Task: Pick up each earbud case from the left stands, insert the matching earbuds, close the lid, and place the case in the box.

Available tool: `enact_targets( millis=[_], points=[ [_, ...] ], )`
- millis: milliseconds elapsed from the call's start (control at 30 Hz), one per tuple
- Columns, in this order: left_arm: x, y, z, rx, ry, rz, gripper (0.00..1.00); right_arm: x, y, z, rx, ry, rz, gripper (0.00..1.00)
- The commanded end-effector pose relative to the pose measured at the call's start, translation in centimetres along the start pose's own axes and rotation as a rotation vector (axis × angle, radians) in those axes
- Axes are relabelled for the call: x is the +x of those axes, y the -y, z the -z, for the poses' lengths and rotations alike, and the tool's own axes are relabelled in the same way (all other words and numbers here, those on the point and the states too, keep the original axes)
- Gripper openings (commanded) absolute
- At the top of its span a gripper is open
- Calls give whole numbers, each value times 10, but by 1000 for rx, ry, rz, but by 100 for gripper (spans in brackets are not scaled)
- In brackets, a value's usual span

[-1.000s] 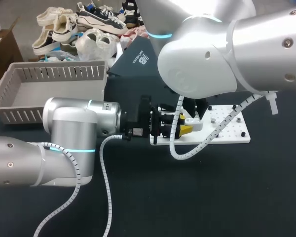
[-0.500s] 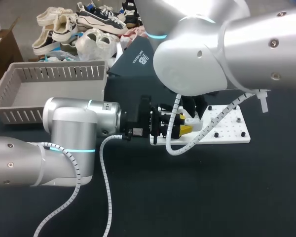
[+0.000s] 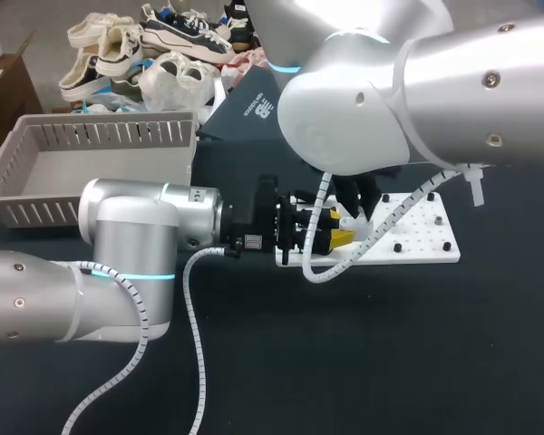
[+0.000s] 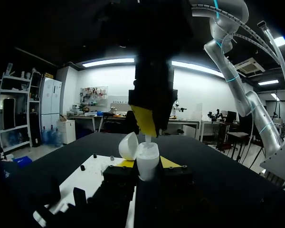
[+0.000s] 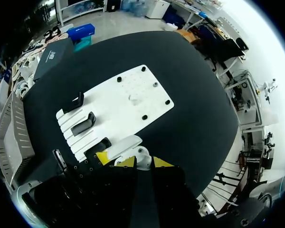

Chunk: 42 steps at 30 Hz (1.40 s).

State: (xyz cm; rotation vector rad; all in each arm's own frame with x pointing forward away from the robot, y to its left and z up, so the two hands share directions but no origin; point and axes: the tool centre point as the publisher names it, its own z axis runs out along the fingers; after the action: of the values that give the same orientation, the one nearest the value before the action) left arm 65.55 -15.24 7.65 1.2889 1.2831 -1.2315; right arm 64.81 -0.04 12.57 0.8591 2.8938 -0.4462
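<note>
white earbud case (image 4: 147, 156), lid (image 4: 128, 146) open, clamped in left gripper (image 4: 147, 165), right gripper (image 5: 143, 162) just above, grip unclear

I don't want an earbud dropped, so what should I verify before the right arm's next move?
1. White earbud case clamped from both sides in the left gripper: ok.
2. Rounded white lid of the case open: ok.
3. Right gripper lined up above the case's opening: ok.
4. Earbud held in the right gripper: cannot tell.
5. Earbud already seated in the case: cannot tell.
6. Grey slatted plastic basket in place on the left arm's side: ok.
</note>
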Motion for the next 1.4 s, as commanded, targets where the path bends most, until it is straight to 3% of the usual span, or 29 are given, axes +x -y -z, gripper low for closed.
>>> enact_targets(
  millis=[33,1000,1067,1133,1400],
  points=[
    [1,-2,0,5,1,0,0,-1,-1,-1,1,-1,0,0],
    [1,-2,0,5,1,0,0,-3,0,-12,7,3,1,0],
    [1,-2,0,5,1,0,0,-2,-1,-12,7,3,2,13],
    [1,-2,0,5,1,0,0,-2,-1,-12,6,2,3,19],
    [1,-2,0,5,1,0,0,-1,-2,-13,1,-2,8,31]
  ],
)
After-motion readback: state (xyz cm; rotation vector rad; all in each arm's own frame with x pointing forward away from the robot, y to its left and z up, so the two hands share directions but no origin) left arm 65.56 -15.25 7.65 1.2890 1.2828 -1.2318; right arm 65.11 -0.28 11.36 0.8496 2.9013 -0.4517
